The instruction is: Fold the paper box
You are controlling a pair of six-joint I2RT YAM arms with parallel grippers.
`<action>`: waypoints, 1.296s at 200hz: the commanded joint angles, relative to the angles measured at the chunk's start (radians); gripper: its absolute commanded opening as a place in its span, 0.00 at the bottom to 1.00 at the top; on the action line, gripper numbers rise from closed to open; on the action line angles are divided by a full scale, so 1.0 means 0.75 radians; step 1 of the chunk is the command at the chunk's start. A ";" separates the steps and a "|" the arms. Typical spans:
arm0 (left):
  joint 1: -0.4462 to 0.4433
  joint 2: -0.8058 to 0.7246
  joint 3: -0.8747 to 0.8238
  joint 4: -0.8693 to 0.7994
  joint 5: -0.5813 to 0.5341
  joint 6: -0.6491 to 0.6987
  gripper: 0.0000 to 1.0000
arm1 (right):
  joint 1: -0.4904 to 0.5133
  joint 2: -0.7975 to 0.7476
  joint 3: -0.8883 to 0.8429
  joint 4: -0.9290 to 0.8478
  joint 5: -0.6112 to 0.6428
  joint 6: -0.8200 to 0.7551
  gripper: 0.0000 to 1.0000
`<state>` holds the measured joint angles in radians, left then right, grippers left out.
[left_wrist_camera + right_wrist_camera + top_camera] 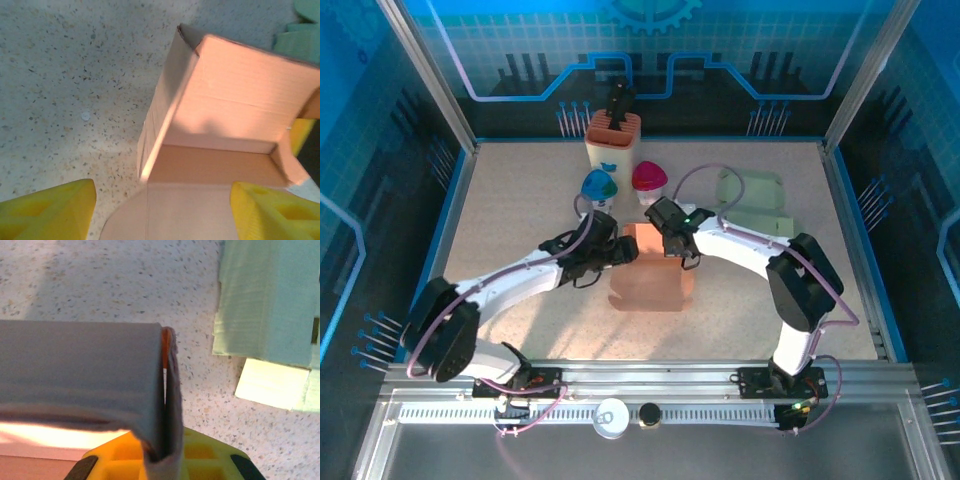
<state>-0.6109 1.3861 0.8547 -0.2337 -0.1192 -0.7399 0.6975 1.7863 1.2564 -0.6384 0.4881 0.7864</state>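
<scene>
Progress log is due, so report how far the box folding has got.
Done: the paper box has its side and back walls standing. In hand: the right gripper is shut on one of its walls, while the left gripper hangs open above the near flap. Left: that flap lies flat on the table and the top is open, so roughly midway, I'd judge.

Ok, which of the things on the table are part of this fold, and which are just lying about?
In the job: orange paper box, half-formed; right claw, shut on its wall; left claw, open, close by it.
Lying about: flat green box; blue dome; red dome; holder at the back.
</scene>
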 commanded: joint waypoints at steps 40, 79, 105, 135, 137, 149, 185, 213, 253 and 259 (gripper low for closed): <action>-0.006 -0.396 0.042 -0.301 -0.139 -0.039 0.65 | -0.180 -0.074 -0.087 -0.146 -0.435 0.614 0.00; 0.009 -0.516 -0.053 -0.388 -0.191 -0.073 0.53 | -0.221 -0.050 -0.039 -0.232 -0.629 0.850 0.00; 0.085 -0.616 -0.276 -0.229 -0.145 -0.139 0.41 | -0.232 -0.016 -0.043 -0.234 -0.760 0.937 0.00; 0.164 -0.519 -0.418 0.057 0.104 -0.153 0.37 | -0.213 -0.022 -0.104 -0.207 -0.861 1.054 0.00; 0.164 -0.504 -0.423 0.078 0.118 -0.154 0.37 | -0.210 -0.023 -0.111 -0.202 -0.867 1.062 0.00; 0.162 -0.410 -0.436 0.194 0.191 -0.168 0.35 | -0.196 -0.024 -0.139 -0.174 -0.890 1.114 0.00; 0.151 -0.194 -0.456 0.489 0.291 -0.224 0.33 | -0.166 -0.013 -0.151 -0.177 -0.901 1.199 0.00; 0.087 -0.088 -0.413 0.569 0.290 -0.230 0.33 | -0.148 0.001 -0.157 -0.158 -0.914 1.238 0.00; 0.043 0.030 -0.398 0.672 0.288 -0.271 0.31 | -0.128 0.041 -0.182 -0.121 -0.927 1.284 0.00; 0.043 0.037 -0.403 0.687 0.290 -0.277 0.31 | -0.130 0.051 -0.195 -0.102 -0.938 1.291 0.01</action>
<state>-0.5694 1.3865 0.5331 0.1928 0.0780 -0.9184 0.5892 1.7893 1.1419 -0.7319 -0.1898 1.6978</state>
